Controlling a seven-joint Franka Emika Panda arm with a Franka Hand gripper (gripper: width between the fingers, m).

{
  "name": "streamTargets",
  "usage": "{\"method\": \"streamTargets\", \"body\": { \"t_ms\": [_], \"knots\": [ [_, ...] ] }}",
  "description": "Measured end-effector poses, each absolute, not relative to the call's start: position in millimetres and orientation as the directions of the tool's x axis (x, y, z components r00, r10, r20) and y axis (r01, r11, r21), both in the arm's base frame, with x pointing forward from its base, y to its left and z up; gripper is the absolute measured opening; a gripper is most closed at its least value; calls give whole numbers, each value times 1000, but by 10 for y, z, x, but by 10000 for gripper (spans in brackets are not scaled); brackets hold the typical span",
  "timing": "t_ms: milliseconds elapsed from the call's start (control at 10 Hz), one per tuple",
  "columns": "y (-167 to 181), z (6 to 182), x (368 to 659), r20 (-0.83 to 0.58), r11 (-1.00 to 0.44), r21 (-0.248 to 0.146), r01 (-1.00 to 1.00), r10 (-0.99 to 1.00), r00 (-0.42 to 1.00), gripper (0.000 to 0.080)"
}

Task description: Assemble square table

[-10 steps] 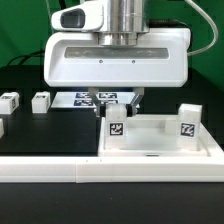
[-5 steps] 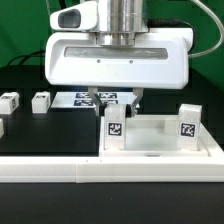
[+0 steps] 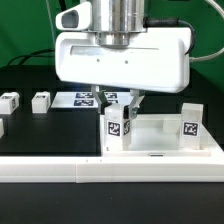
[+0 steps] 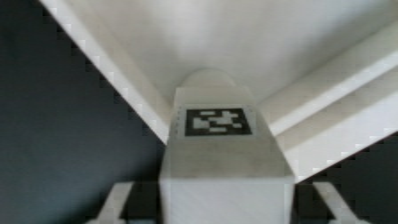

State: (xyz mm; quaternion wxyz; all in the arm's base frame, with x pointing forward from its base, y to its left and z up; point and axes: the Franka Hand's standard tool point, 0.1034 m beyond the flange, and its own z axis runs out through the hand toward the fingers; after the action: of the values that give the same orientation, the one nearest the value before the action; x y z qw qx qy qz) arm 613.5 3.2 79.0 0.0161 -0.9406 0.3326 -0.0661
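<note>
While gripper [image 3: 117, 103] clamps a tagged white leg [image 3: 118, 128] upright mid-frame, rimmed white table [image 3: 162, 142] lies lower right w/ 2nd leg [image 3: 190, 129].

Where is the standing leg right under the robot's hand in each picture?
Exterior view: the tagged leg stands mid-picture, under the gripper, at the square table's corner.
Wrist view: the tagged leg fills the middle.
Shared landmark: the black-white tag on that leg.

No readable text; black-white tag [image 4: 217, 121] on leg [image 3: 119, 129], tags on marker board [image 3: 82, 98].
</note>
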Motion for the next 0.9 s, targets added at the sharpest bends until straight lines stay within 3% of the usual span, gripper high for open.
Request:
{"method": "streamTargets", "body": {
  "t_ms": [500, 900],
  "knots": [
    [30, 792, 6127, 72, -449, -108, -887, -893, 444, 291],
    [35, 790, 6122, 38, -180, -124, -976, -984, 177, 291]
  ]
}}
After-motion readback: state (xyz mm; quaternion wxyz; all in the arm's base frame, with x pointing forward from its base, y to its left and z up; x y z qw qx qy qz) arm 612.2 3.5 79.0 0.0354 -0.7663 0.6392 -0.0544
